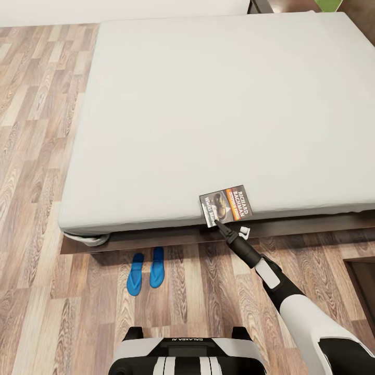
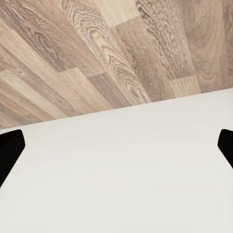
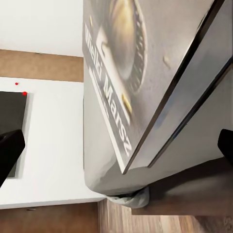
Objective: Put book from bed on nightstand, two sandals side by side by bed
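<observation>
At the 6 o'clock edge of the head view we are looking down past the robot's white-and-black trunk [image 1: 187,357] onto the brown wood-plank floor [image 1: 31,291], where the two sandals [image 1: 145,270] are lying side by side, just apart from each other, at about 7 o'clock from the picture's middle and just beside the foot of the bed. From 4 o'clock our right arm [image 1: 291,297] is reaching up toward the bed, and the right gripper [image 1: 217,223] is meeting the near edge of the book [image 1: 226,203], which is resting at the near edge of the mattress around 4 o'clock from the middle, its cover facing up with orange band and white lettering showing. In the right wrist view the book [image 3: 145,73] is looming very close between the dark fingertips [image 3: 9,155], which are sitting far out at either side; whether the jaws are actually pinching the cover we cannot tell. In the left wrist view the left gripper's fingertips [image 2: 8,150] are standing wide apart, holding nothing, over a pale white surface with plank floor beyond. Farther off, the bed [image 1: 156,237] is showing its dark brown frame under the plain pale mattress [image 1: 208,104], which is stretching away toward 12 o'clock.
</observation>
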